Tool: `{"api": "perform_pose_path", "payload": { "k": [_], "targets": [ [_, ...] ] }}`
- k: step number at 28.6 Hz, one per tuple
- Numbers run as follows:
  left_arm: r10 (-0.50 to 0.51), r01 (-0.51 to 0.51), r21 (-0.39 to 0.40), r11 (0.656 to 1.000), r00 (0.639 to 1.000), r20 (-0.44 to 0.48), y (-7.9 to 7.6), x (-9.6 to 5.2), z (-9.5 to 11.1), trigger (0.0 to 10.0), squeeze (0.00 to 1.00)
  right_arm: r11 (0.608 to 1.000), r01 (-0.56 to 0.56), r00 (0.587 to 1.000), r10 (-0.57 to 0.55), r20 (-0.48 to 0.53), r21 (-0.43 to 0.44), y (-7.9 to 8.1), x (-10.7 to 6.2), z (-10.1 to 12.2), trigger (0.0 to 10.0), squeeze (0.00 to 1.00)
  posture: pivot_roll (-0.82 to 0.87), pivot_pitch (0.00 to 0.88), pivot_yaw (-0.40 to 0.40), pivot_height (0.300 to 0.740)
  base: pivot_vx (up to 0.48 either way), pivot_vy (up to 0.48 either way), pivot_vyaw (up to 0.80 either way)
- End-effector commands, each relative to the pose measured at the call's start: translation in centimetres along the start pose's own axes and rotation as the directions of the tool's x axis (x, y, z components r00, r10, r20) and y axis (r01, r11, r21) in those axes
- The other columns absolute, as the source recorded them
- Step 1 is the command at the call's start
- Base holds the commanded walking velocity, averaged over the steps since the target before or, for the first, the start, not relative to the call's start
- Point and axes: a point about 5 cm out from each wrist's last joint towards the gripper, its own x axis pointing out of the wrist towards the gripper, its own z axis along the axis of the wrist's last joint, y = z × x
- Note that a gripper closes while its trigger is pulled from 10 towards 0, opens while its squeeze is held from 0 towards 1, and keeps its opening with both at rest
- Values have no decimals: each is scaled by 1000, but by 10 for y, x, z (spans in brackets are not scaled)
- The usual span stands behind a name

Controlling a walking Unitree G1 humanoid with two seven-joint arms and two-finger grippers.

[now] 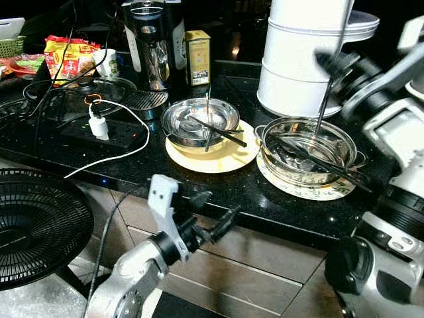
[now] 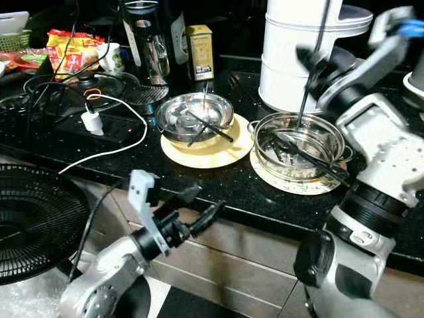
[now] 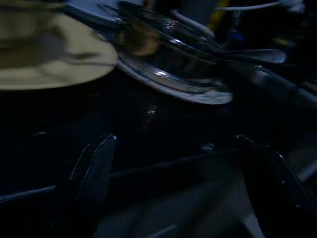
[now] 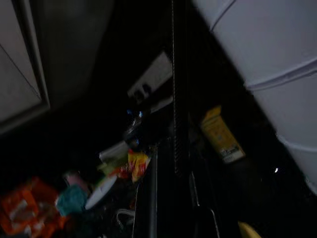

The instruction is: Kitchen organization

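On the black counter (image 1: 132,172) a steel bowl (image 1: 192,116) holding a spoon and dark sticks sits on a yellow plate (image 1: 218,160). To its right a steel pot (image 1: 331,140) with several utensils rests on a patterned plate (image 1: 311,191). My right gripper (image 1: 331,64) hovers above the steel pot, shut on a long thin dark utensil (image 2: 306,93) that hangs down toward the pot; the same utensil (image 4: 176,99) runs past the fingers in the right wrist view. My left gripper (image 1: 215,207) is open, low at the counter's front edge, with nothing between its fingers (image 3: 94,168).
A tall white stacked container (image 1: 301,53) stands behind the steel pot. A coffee machine (image 1: 149,46), yellow tin (image 1: 197,56), snack packets (image 1: 66,56) and a power strip (image 1: 99,136) with cables crowd the back left. A black fan (image 1: 33,225) stands at the lower left.
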Motion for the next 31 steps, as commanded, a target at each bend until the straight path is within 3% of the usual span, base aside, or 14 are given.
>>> {"api": "perform_pose_path", "payload": {
  "k": [1,7,12,22,28,30,31],
  "targets": [
    [-76,76,-1,997,997,4,-10,3,6,10000,0,999,-32,999,32,34,7,2,-3,1,10000,0,-47,0,23,740,0,0,0],
    [-98,98,13,995,995,-2,-13,4,8,10000,0,998,-58,997,58,46,11,2,-6,0,10000,0,-48,0,24,740,0,0,-196],
    [-94,94,46,994,996,2,-11,7,14,10000,0,1000,-20,996,18,84,21,-6,-10,4,10000,0,-47,0,25,740,0,0,-754],
    [-110,110,75,991,994,-8,-13,10,21,10000,0,1000,11,998,-10,63,-9,-10,-12,1,10000,0,-51,0,28,740,0,0,-756],
    [-83,93,190,977,995,-61,-12,12,19,10000,0,998,32,999,-30,31,-59,-11,-13,-7,10000,0,-51,0,30,740,0,0,-756],
    [-41,66,303,951,995,-88,-7,14,19,10000,0,997,43,999,-41,22,-69,-12,-13,-11,10000,0,-50,0,30,740,0,0,0],
    [-41,66,303,951,995,-88,-7,14,19,10000,0,997,43,999,-41,22,-69,-12,-13,-11,10000,0,-50,0,30,740,0,0,0]
  ]
}}
